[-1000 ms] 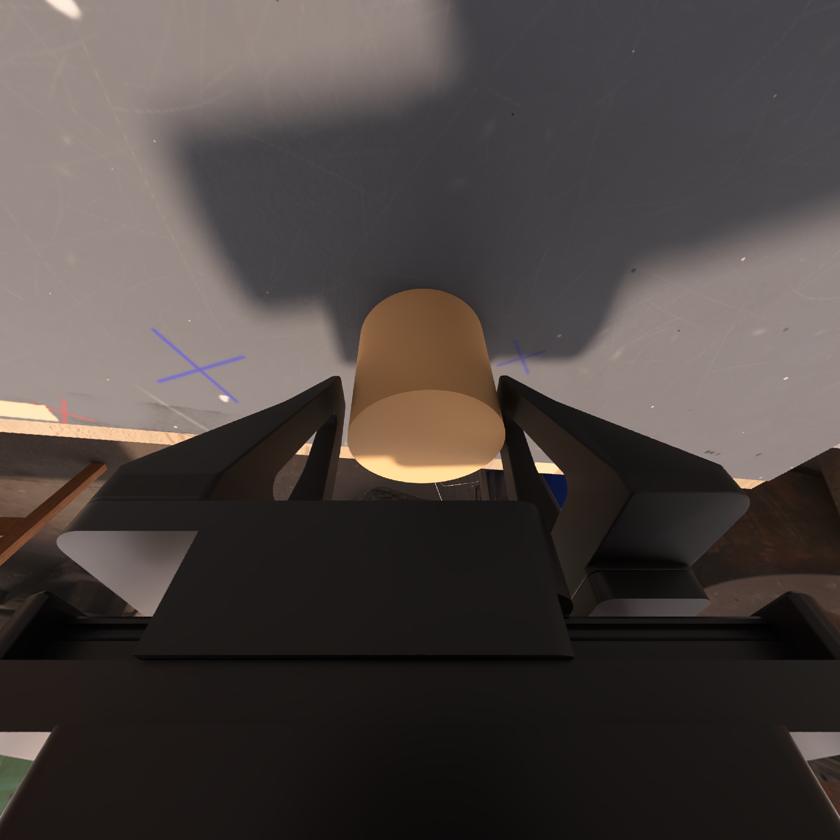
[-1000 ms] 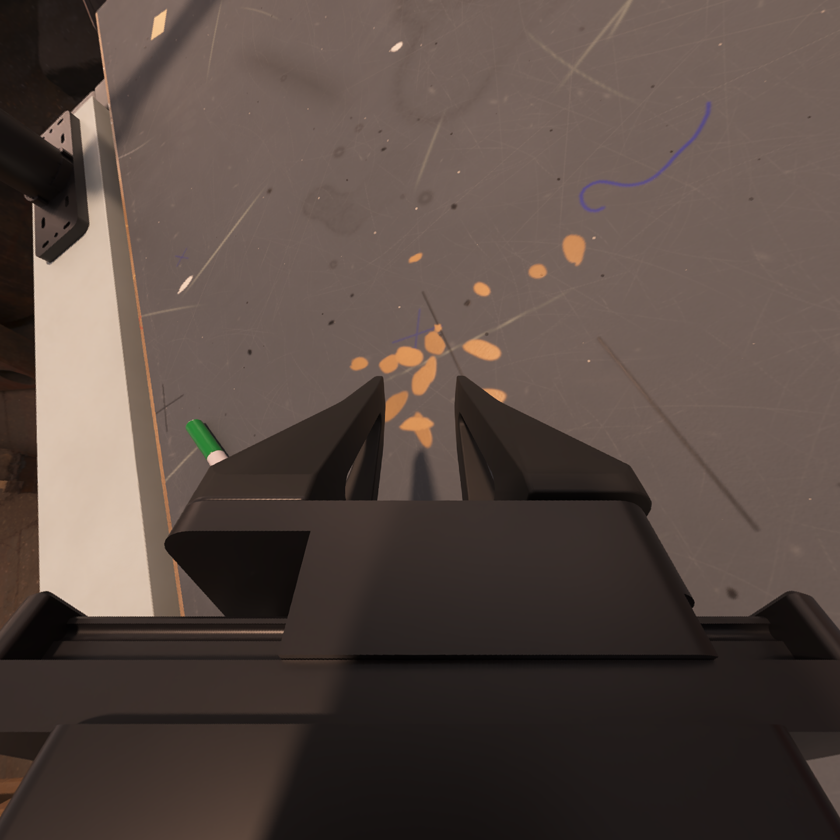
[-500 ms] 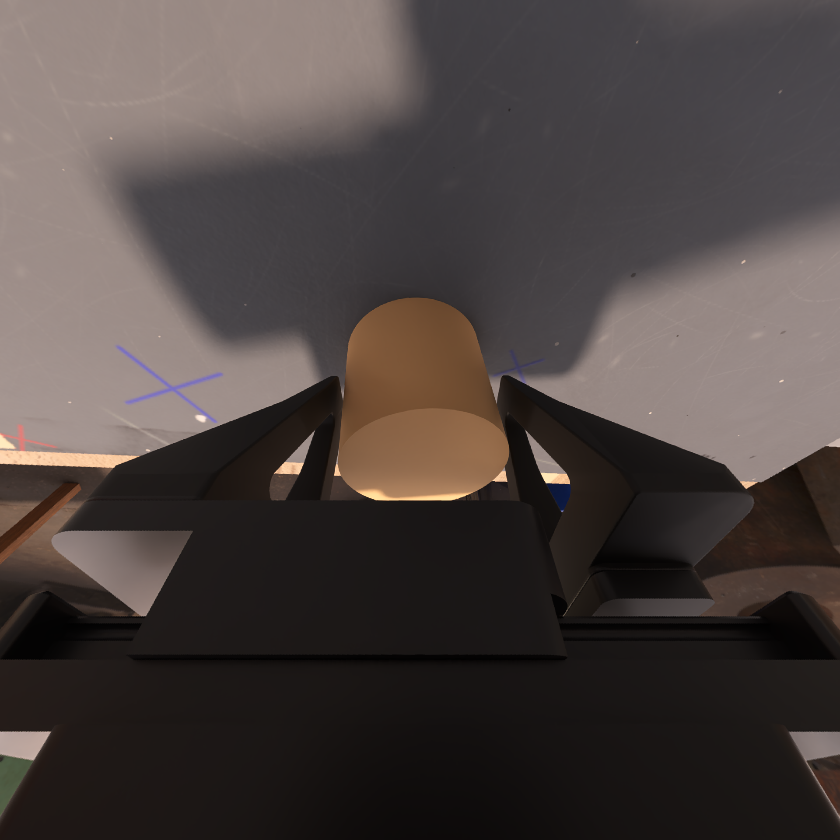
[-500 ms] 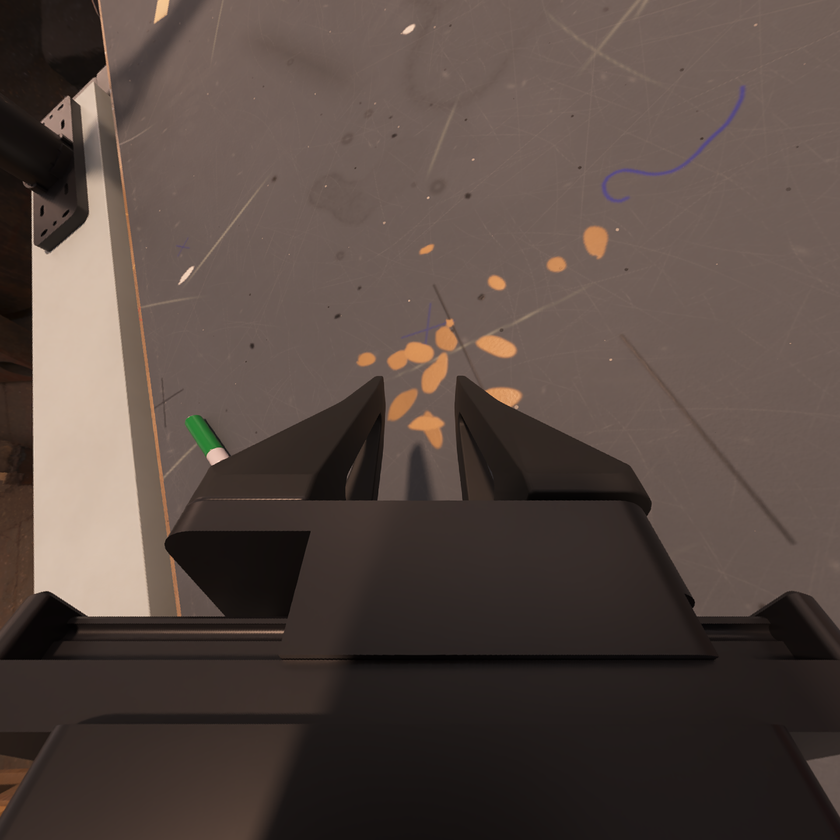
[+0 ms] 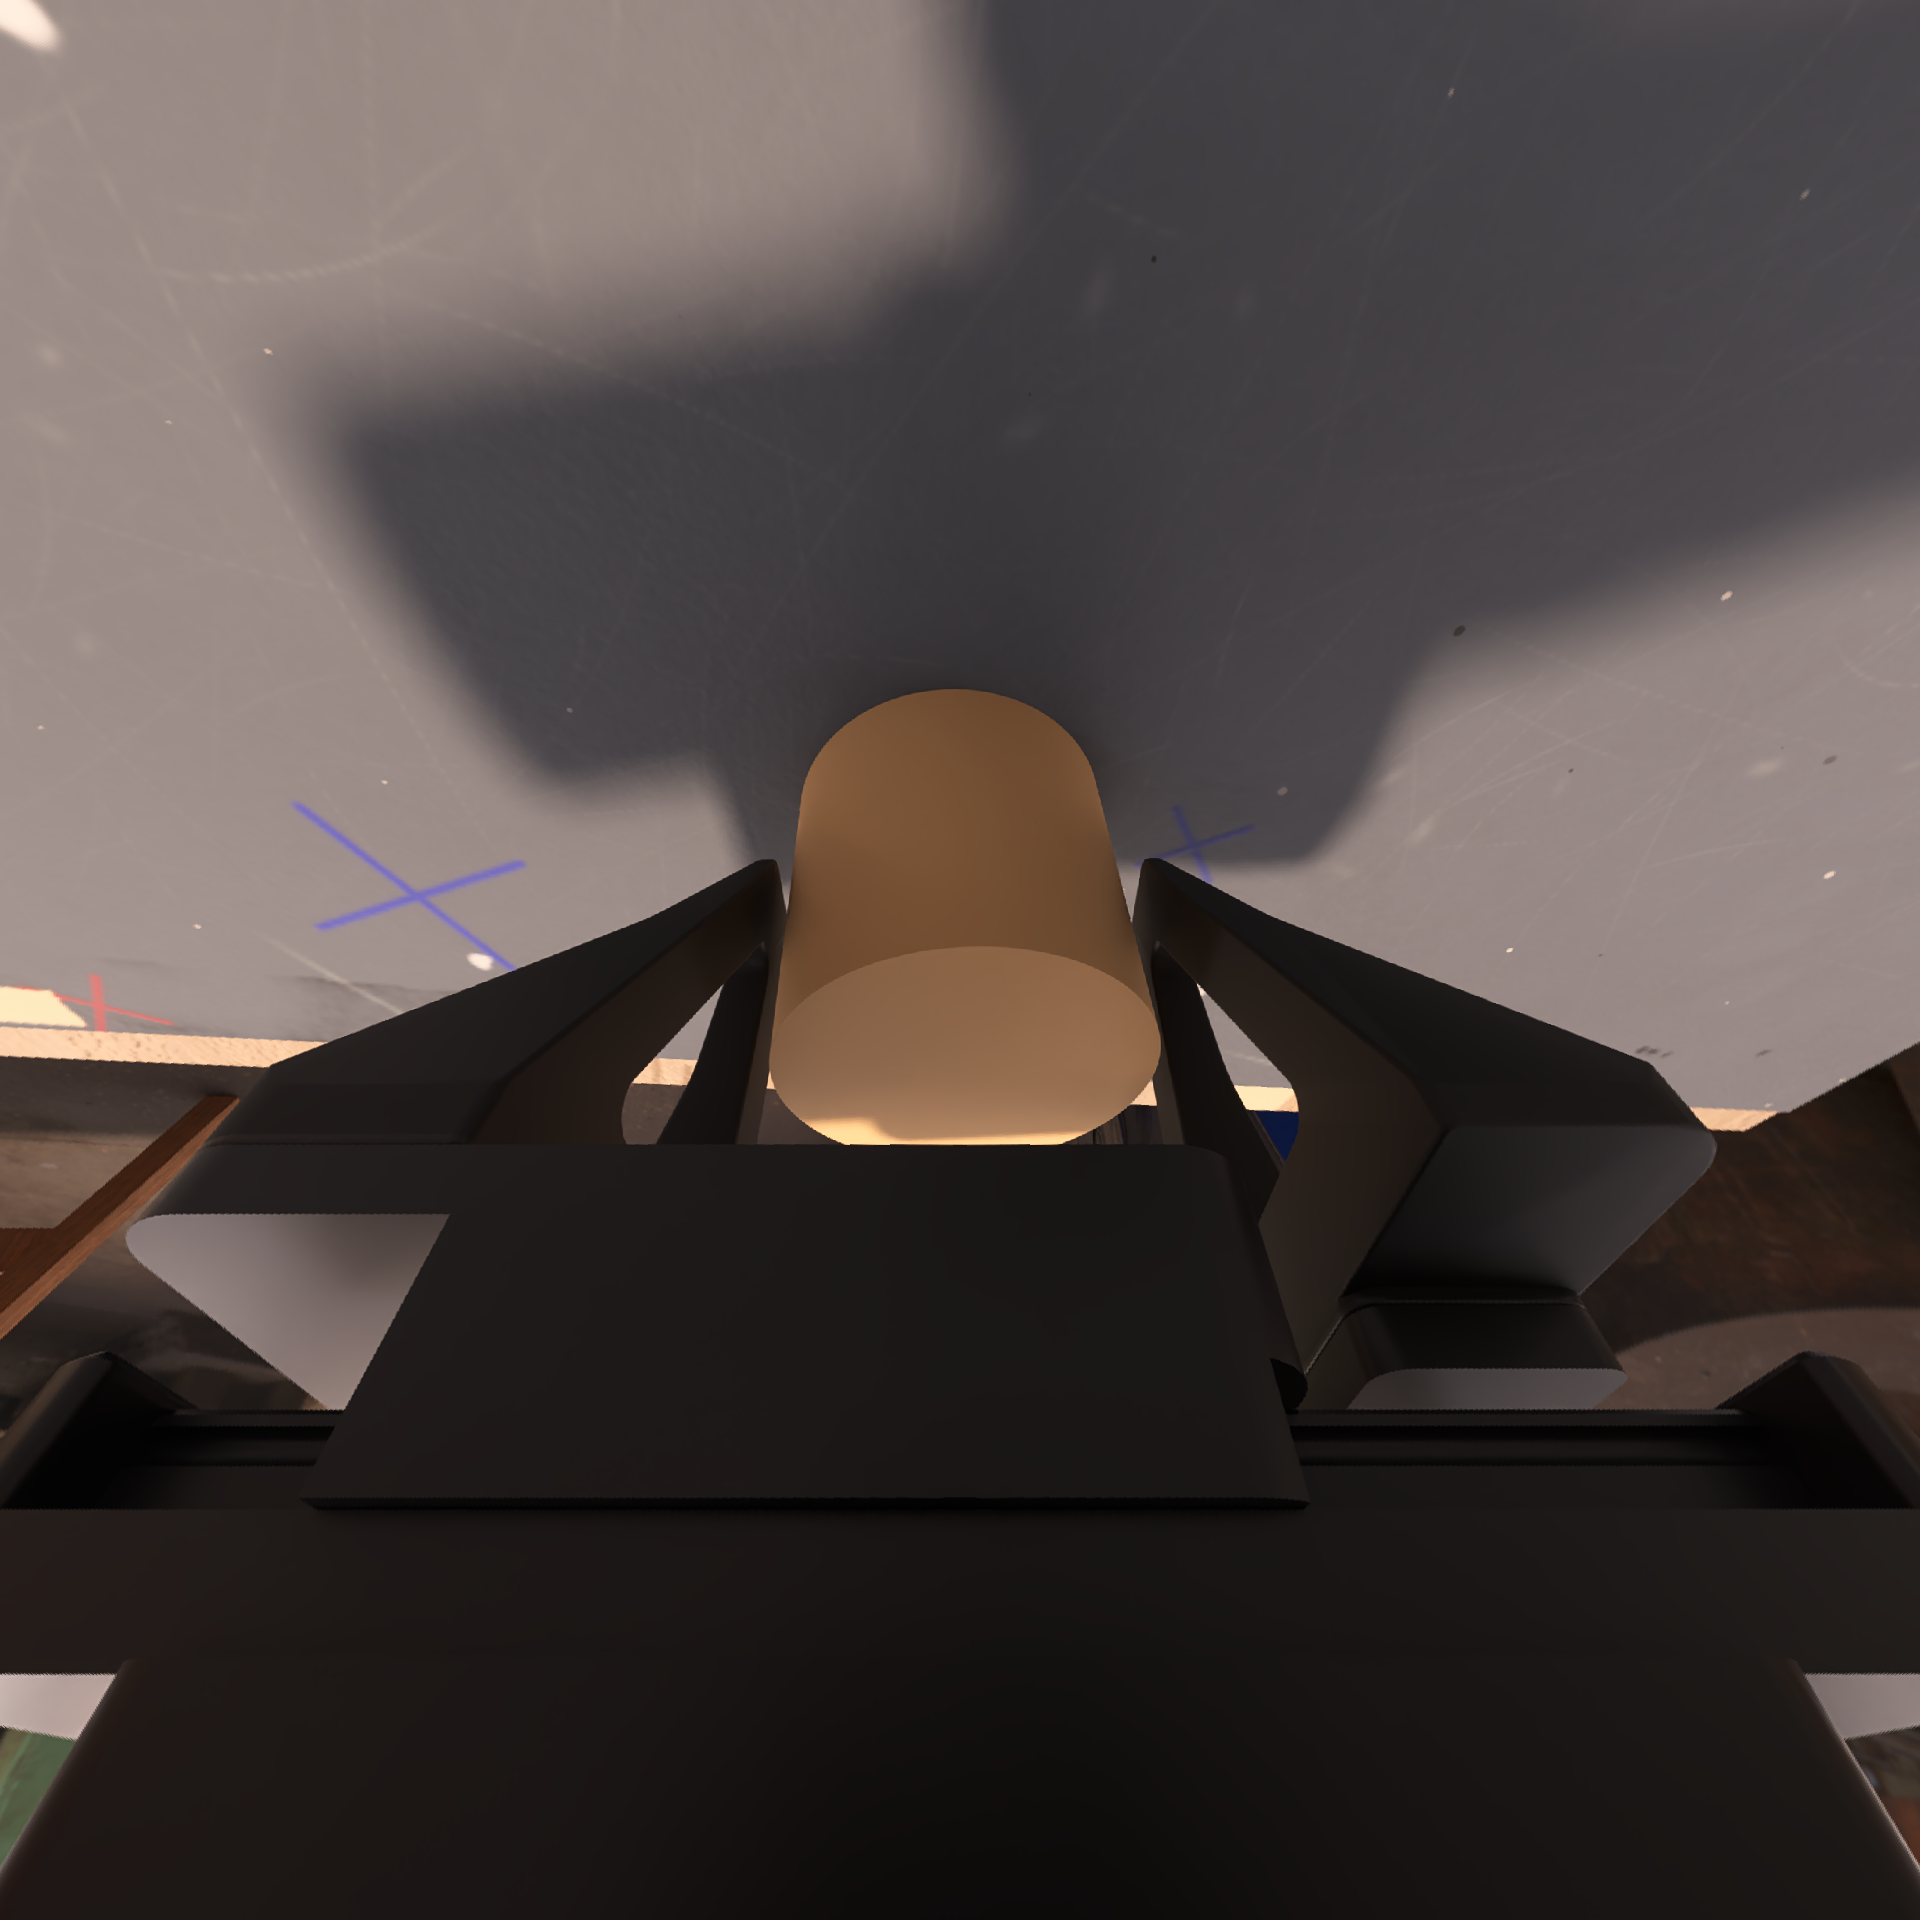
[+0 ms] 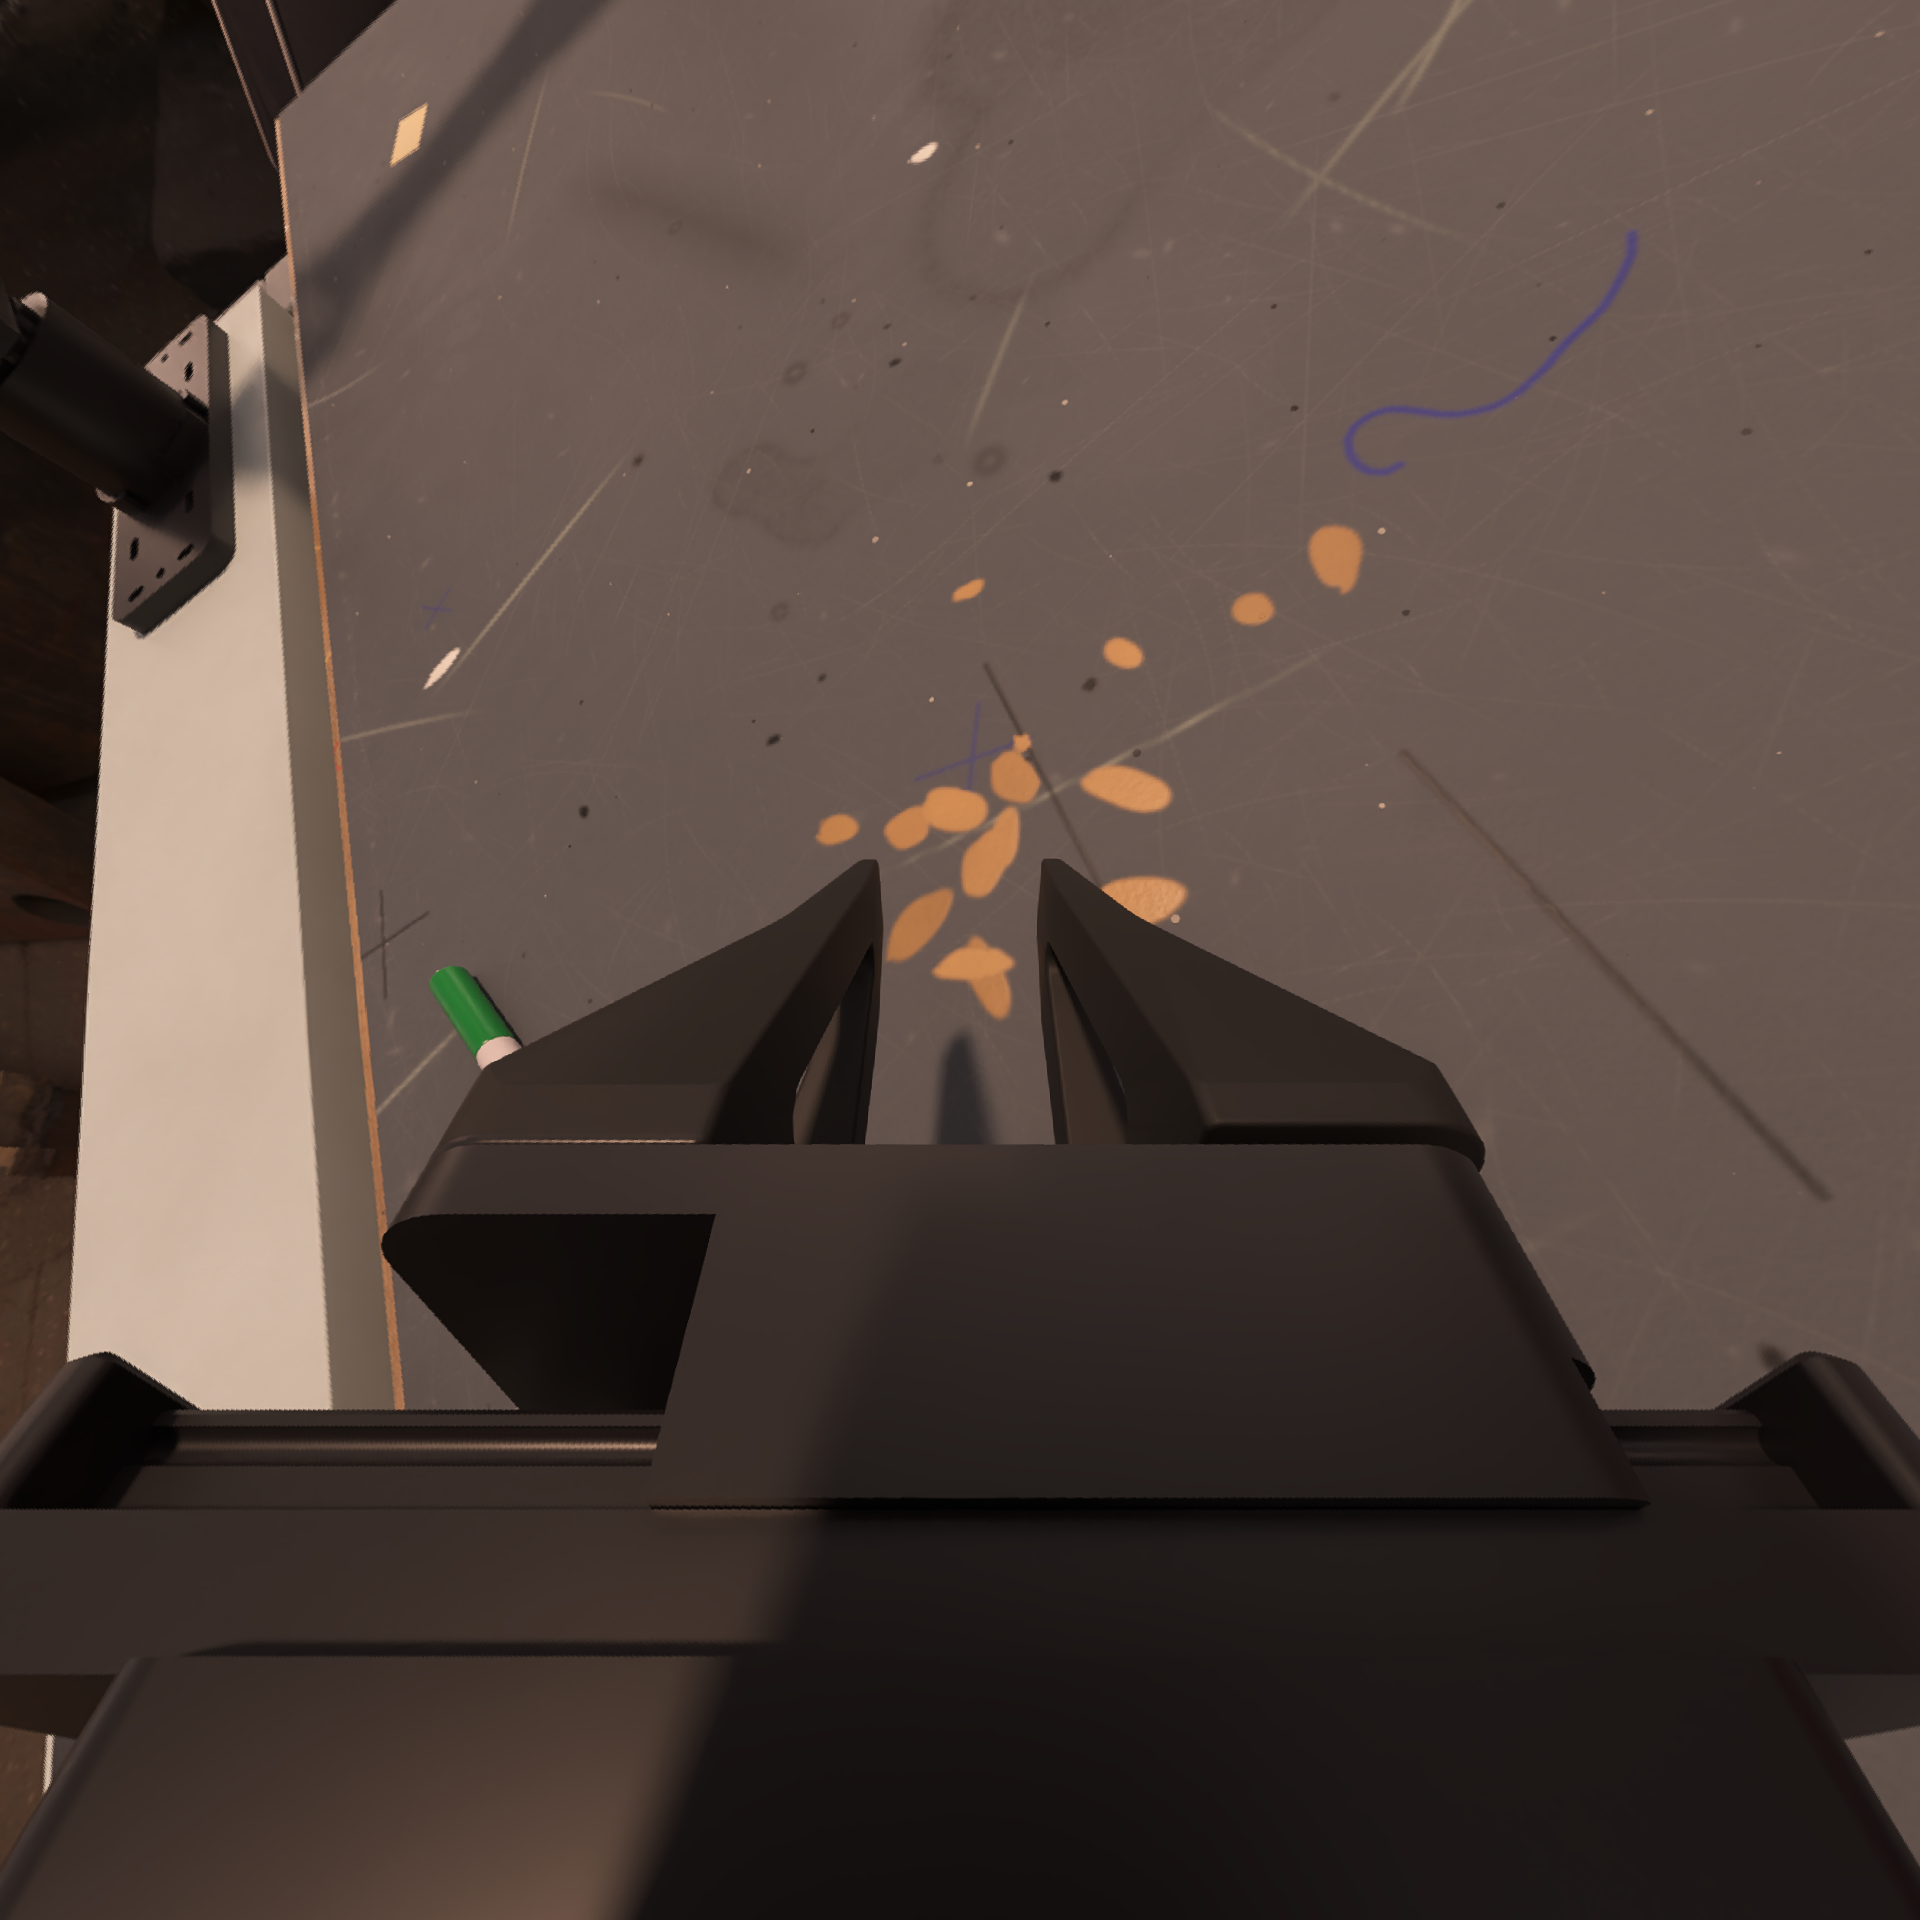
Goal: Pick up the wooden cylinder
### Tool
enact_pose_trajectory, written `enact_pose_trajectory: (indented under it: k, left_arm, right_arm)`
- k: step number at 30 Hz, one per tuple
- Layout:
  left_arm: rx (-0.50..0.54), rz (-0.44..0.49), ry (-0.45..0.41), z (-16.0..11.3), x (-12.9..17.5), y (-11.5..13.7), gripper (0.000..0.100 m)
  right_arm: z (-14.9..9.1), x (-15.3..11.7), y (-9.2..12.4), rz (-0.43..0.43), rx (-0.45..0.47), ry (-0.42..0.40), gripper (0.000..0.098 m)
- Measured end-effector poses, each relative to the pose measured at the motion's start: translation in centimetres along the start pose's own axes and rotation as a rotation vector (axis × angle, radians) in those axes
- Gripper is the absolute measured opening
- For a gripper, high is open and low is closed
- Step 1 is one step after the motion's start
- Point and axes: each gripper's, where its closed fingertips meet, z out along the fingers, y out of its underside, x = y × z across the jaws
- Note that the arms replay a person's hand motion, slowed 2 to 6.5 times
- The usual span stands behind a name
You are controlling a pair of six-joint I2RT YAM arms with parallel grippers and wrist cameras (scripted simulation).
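Note:
The wooden cylinder [image 5: 956, 935] is a short tan cylinder that nearly fills the gap between my left gripper's fingers in the left wrist view. Its flat end faces the camera. My left gripper [image 5: 958, 868] is still open around it, with a black finger close to each side. The grey table [image 5: 520, 416] lies beyond in the gripper's shadow. Whether the far end touches the table is hidden. My right gripper [image 6: 958, 864] hovers over the table [image 6: 1455, 1039], empty, with its jaws a narrow gap apart.
A green marker [image 6: 470, 1013] lies near the table's left edge, beside my right gripper. Orange spots [image 6: 951, 805] and a blue scribble [image 6: 1496, 400] mark the tabletop. A white beam [image 6: 187, 935] with a black bracket [image 6: 171, 488] runs along that edge. The table's edge [image 5: 104, 1039] is close to the left gripper.
The cylinder shifts slightly nearer the camera between the left fingers while the table marks behind it drift slightly left, then partly back. The right wrist view shifts a little.

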Motion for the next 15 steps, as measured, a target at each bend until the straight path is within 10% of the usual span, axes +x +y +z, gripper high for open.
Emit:
enact_pose_trajectory:
  k: [15]
  left_arm:
    - [0.076, -0.066, -0.079, -1.8, 0.4, 0.3, 0.051]
  right_arm:
    - [-0.4, 0.0, 0.1, 0.006, 0.007, -0.019, 0.0243]
